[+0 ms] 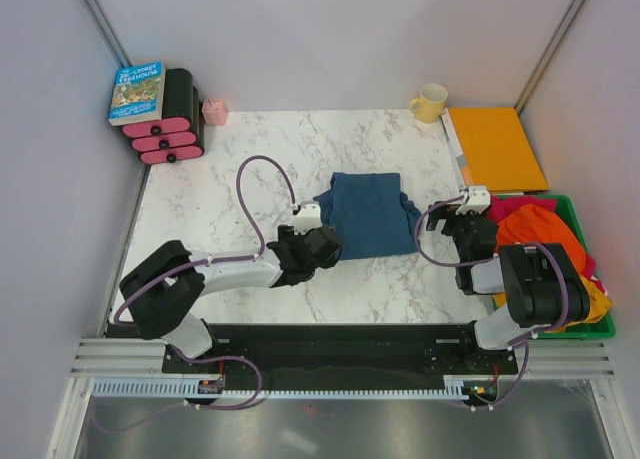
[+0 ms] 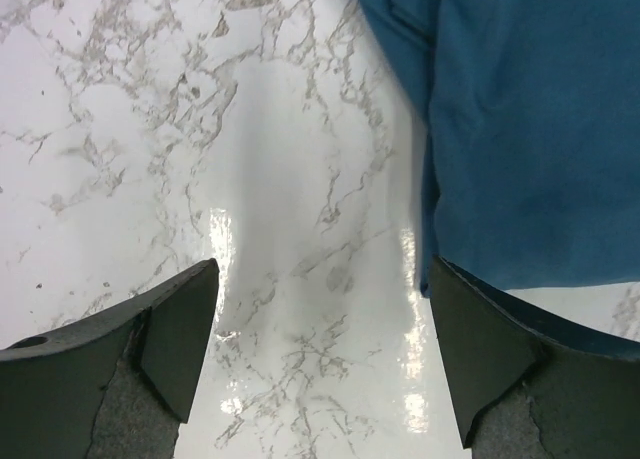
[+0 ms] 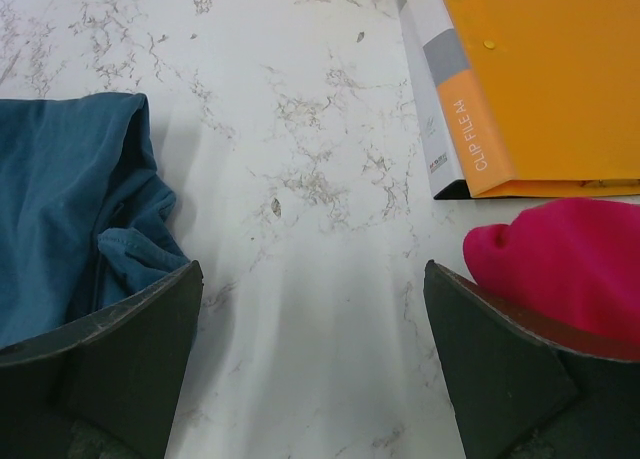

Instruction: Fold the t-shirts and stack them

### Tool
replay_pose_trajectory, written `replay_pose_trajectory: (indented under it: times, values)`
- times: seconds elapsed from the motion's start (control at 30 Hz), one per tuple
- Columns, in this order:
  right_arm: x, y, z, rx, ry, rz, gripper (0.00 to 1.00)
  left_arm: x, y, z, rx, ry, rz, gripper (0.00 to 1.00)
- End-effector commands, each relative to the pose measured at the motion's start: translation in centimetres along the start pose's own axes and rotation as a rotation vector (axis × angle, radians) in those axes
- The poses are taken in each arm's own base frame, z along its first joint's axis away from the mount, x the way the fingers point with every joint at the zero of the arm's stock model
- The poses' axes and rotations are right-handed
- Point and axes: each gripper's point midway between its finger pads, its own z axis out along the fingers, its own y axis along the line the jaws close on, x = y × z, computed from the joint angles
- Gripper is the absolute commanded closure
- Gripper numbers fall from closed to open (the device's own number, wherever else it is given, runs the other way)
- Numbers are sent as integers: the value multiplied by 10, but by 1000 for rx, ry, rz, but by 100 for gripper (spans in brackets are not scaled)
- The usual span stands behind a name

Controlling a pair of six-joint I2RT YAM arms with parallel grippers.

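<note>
A blue t-shirt (image 1: 369, 213) lies folded on the marble table (image 1: 240, 189) at its middle. It also shows in the left wrist view (image 2: 530, 129) and in the right wrist view (image 3: 70, 209). My left gripper (image 1: 318, 241) is open and empty at the shirt's near left corner; in its own view (image 2: 320, 359) bare table lies between the jaws. My right gripper (image 1: 470, 219) is open and empty just right of the shirt (image 3: 312, 364). A pink t-shirt (image 1: 512, 207) (image 3: 570, 264) and an orange t-shirt (image 1: 540, 234) lie bunched in a green bin (image 1: 586, 241) at the right.
An orange binder (image 1: 495, 147) (image 3: 540, 69) lies at the back right, with a yellow mug (image 1: 430, 102) beside it. A book (image 1: 137, 92) rests on a black and pink rack (image 1: 168, 129) at the back left, next to a small pink object (image 1: 214, 110).
</note>
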Motion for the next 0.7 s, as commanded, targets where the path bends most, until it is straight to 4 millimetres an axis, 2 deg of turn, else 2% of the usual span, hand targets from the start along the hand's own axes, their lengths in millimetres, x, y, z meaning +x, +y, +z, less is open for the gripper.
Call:
replay_pose_trajectory:
  times: [0.0,0.03,0.13,0.3,0.47,0.67]
  values:
    - [-14,3,4,-18,-47,1,2,-5,-2,-8,39,-38,-63,8]
    - [-15,3,4,-18,-49,1,2,1,4,-9,34,-29,-57,8]
    - [-15,3,4,-18,-50,1,2,4,12,-18,47,-27,-78,8]
    - [-15,3,4,-18,-49,1,2,-2,21,-36,81,-54,-113,8]
    - [-15,2,4,-15,-49,3,2,2,29,-53,97,-44,-85,9]
    - [-15,3,4,-18,-50,1,2,-12,51,-73,67,-74,-87,9]
